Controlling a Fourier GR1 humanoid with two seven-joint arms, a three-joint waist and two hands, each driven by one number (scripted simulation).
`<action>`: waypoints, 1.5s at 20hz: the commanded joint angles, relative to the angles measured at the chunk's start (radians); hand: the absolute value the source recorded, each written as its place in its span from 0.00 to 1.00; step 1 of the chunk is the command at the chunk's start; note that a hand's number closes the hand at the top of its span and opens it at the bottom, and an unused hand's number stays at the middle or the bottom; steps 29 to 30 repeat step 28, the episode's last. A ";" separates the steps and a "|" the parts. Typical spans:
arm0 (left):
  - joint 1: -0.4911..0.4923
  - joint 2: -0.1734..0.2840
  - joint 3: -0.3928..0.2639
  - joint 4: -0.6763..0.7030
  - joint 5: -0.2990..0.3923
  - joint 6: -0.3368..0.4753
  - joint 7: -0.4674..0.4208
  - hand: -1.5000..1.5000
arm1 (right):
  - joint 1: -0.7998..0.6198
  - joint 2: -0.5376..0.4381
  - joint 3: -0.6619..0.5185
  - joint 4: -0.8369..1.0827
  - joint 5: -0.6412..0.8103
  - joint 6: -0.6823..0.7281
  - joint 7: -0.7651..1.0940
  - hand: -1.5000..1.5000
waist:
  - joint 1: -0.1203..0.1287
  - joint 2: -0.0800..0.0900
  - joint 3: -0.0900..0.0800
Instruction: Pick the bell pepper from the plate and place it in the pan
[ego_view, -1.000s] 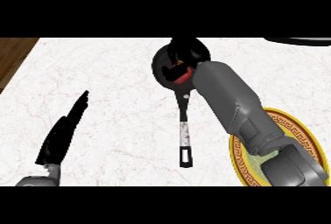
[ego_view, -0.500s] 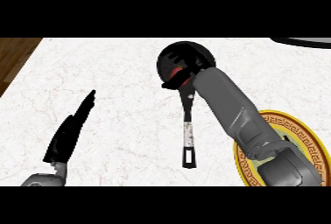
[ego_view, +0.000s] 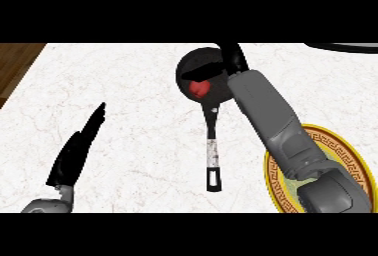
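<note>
Right forearm swinging slightly away from centre of round black frying pan (ego_view: 196, 75) since earlier frame; right hand (ego_view: 235, 54) mostly hidden, finger state unclear. Red bell pepper (ego_view: 198, 88) sitting inside pan, apparently released. Gold-rimmed plate (ego_view: 275, 175) empty-looking. Left hand (ego_view: 74, 150) resting open over bench.

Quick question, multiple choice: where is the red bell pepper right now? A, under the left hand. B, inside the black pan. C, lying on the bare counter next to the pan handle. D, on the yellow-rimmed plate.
B: the bell pepper shows as a red patch inside the black pan, beside the right hand, while the plate at lower right shows no pepper.
</note>
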 joint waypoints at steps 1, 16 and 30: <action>0.013 0.009 0.023 0.010 0.011 -0.001 -0.021 0.50 | 0.006 -0.062 -0.075 0.000 -0.057 -0.057 -0.013 0.00 | -0.009 0.003 -0.001; 0.035 -0.003 0.022 -0.009 0.007 0.001 -0.007 0.50 | 0.152 -0.399 -0.145 0.019 -0.096 0.194 -0.239 0.00 | -0.050 -0.009 0.002; 0.055 0.008 0.014 -0.071 0.000 -0.012 0.011 0.50 | 0.187 -0.571 -0.146 0.062 -0.080 0.378 -0.274 0.00 | -0.028 -0.008 0.005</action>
